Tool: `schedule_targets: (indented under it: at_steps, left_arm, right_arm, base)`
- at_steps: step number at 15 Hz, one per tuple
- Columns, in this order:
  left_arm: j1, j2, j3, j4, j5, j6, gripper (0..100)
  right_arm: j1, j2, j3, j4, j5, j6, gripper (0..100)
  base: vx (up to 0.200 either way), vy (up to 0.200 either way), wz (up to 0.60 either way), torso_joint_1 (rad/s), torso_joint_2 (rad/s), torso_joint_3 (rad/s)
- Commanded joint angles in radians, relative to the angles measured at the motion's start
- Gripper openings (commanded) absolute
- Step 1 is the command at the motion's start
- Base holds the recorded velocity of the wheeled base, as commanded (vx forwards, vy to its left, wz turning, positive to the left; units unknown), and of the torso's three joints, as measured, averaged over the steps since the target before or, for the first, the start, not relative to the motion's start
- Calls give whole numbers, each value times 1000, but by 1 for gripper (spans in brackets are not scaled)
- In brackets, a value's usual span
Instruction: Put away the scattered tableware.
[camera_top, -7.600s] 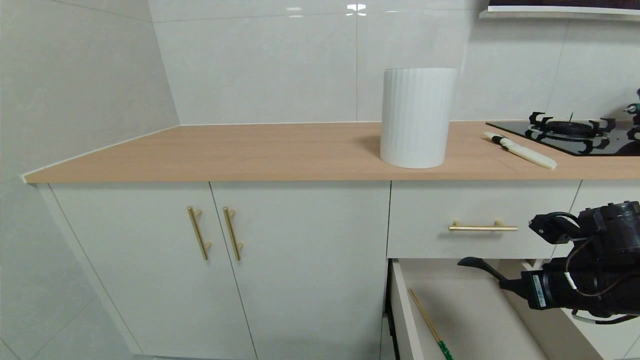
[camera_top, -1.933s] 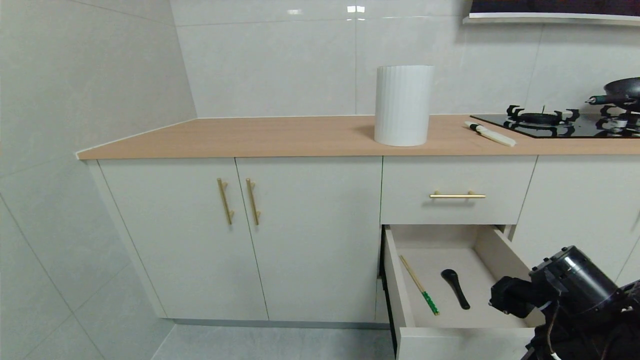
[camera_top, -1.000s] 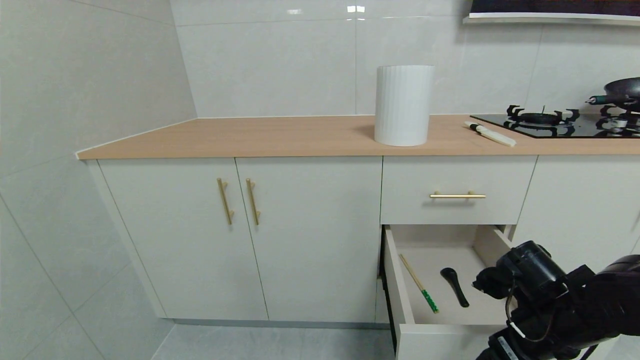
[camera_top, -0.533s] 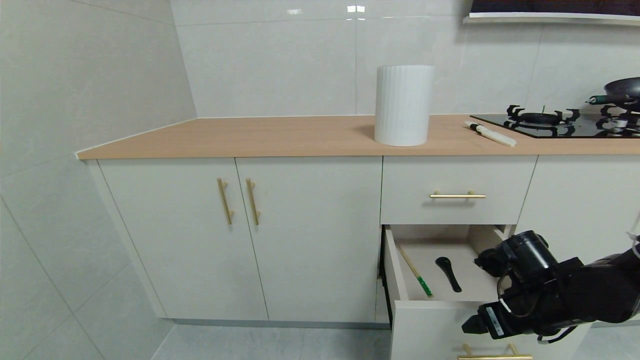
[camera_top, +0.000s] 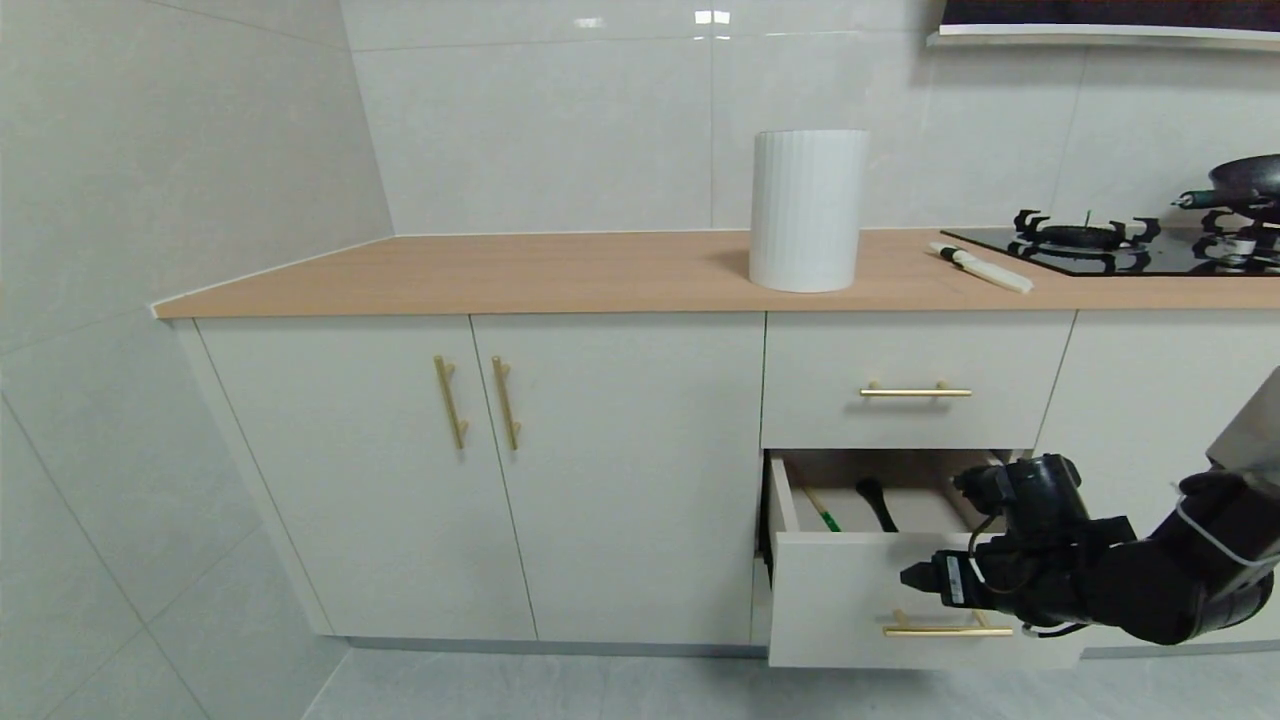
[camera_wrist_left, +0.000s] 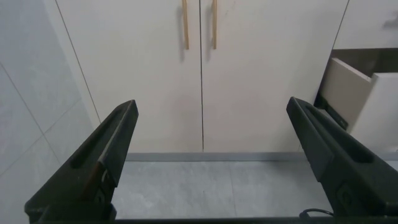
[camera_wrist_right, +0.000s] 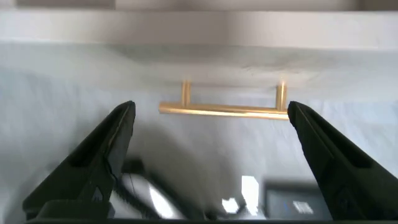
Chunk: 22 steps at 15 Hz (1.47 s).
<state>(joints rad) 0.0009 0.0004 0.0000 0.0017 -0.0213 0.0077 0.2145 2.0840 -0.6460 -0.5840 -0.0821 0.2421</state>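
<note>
The lower drawer stands partly open, its white front still well out from the cabinet. Inside lie green-tipped chopsticks and a black spoon, both partly hidden by the drawer front. My right gripper is at the drawer front just above the gold handle. In the right wrist view the right gripper is open, its fingers wide on either side of the handle. My left gripper is open and holds nothing, facing the cabinet doors low near the floor.
On the wooden counter stand a white ribbed container and a cream knife. A gas stove with a pan is at the right. The upper drawer is closed. Grey floor tiles lie below.
The lower drawer has slid part of the way in, with my right gripper against its front moving toward the cabinet. Chopsticks and spoon now show less.
</note>
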Motion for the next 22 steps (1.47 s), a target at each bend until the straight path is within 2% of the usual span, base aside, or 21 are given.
schedule_targets:
  at_steps: [1,3,12,17,22]
  left_arm:
    - [1,0,0,0,0,0,100]
    - [1,0,0,0,1,0,100]
    - [1,0,0,0,0,0,100]
    - [1,0,0,0,0,0,100]
    - [1,0,0,0,1,0,100]
  right_arm:
    - [-29,77,-6,-43,-4,6,100]
    - [-60,134,-66,-91,-30,48,100]
    - [-75,243,-284,-91,-56,204,100]
    - [-115,326,-411,-80,-79,276,100]
    - [-127,343,-459,-79,-79,335,100]
  base:
    - [0,0,0,0,0,0]
    - [0,0,0,0,0,0]
    - [0,0,0,0,0,0]
    - [0,0,0,0,0,0]
    - [0,0,0,0,0,0]
